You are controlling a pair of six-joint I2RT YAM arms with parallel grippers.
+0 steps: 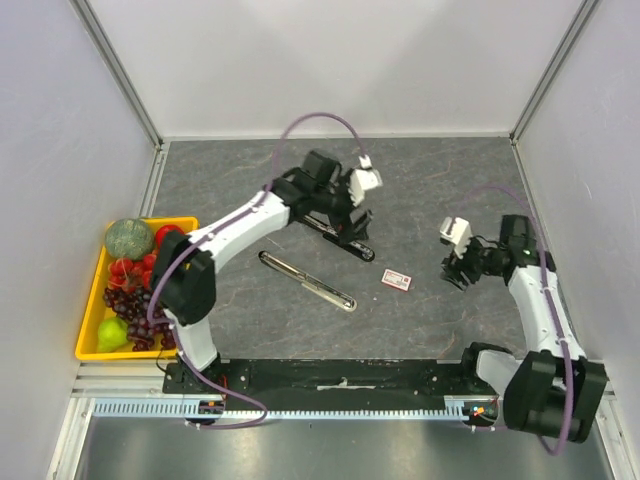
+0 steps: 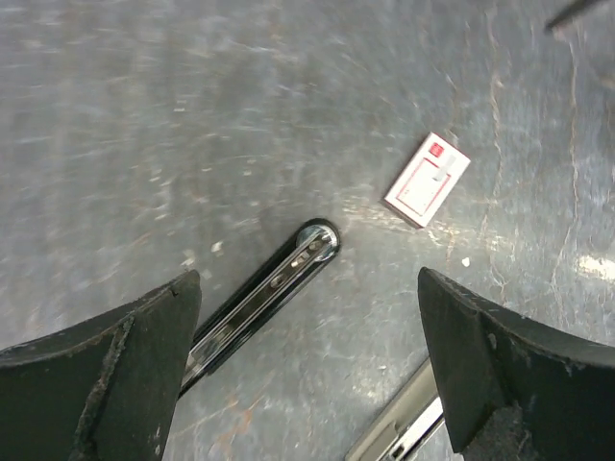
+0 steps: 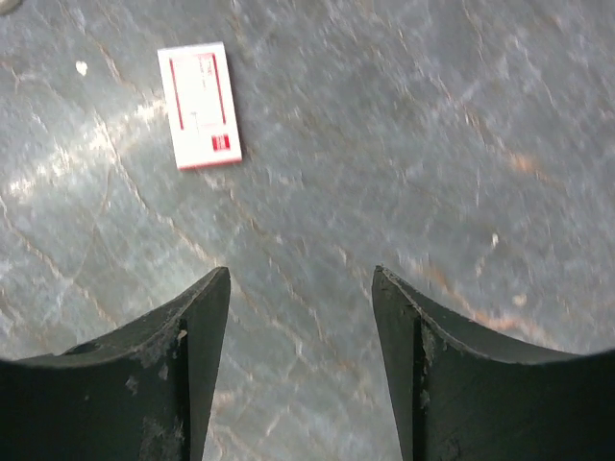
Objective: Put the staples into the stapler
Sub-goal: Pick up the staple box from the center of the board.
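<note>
The small white and red box of staples (image 1: 397, 279) lies flat on the grey bench (image 1: 430, 180), near the middle and a little to the right. It is closed as far as one can see, and nothing touches it.

The stapler lies to the left of the box. Its long silver part (image 1: 305, 281) rests diagonally on the bench, and a black part (image 1: 352, 245) lies just beyond it, on the far side. The two parts are not joined.

The left end effector (image 2: 307, 288) is above the black part of the stapler. Its fingers (image 2: 115, 375) stand wide apart and grip nothing; in the left wrist view the rounded end of the black part shows on the bench between them.

The right end effector (image 3: 301, 279) is to the right of the box, apart from it. Its fingers (image 3: 173, 365) are also apart, with only bare bench between them, so it is open and holds nothing.

At the left edge of the bench stands a yellow tray (image 1: 88, 352) with fruit, among it dark grapes (image 1: 130, 300).
</note>
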